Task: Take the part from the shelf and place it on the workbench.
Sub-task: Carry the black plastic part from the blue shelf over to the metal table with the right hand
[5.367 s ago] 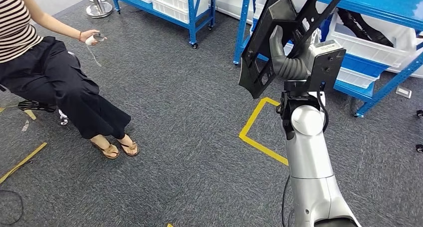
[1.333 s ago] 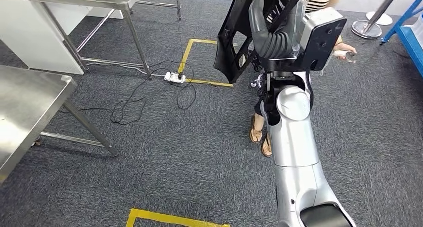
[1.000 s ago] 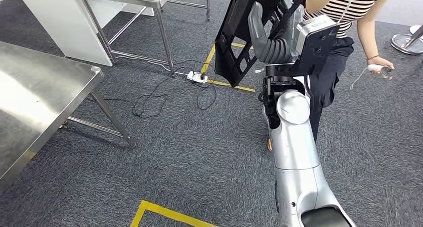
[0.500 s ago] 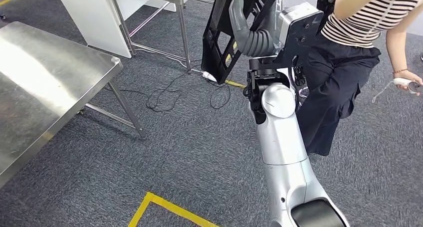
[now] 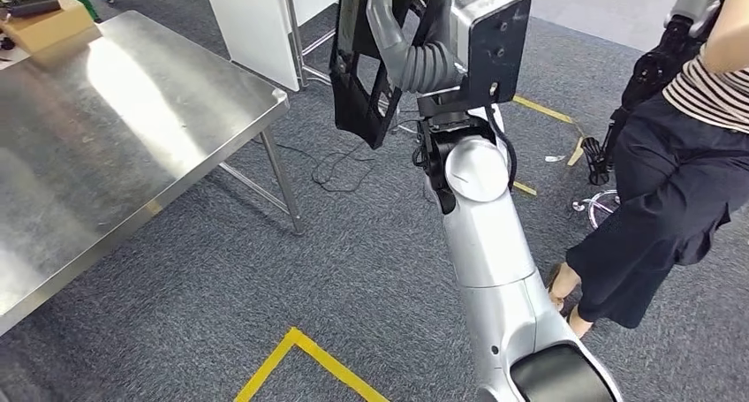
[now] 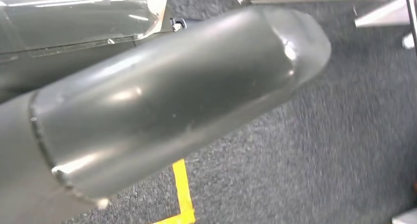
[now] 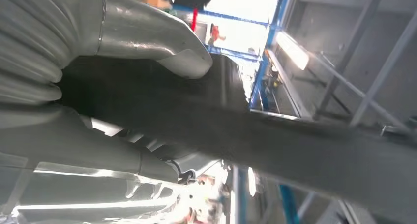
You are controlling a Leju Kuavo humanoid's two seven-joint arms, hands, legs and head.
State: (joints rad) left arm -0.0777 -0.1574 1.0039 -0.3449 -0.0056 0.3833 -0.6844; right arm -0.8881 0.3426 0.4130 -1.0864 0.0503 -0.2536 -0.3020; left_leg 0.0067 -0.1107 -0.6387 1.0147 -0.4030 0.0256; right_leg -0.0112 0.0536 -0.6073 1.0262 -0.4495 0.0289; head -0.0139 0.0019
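Part (image 5: 358, 75) in right hand (image 5: 415, 44), workbench (image 5: 115, 128) left, person (image 5: 671, 181) right

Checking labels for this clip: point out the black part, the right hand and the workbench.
black part (image 5: 358, 88), head view, on its lower frame below the hand.
right hand (image 5: 415, 57), head view, on the grey ribbed thumb base gripping the part.
workbench (image 5: 132, 128), head view, on the bare steel top.

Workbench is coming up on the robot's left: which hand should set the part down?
Right. The right hand already grips the black part, raised near the steel workbench.
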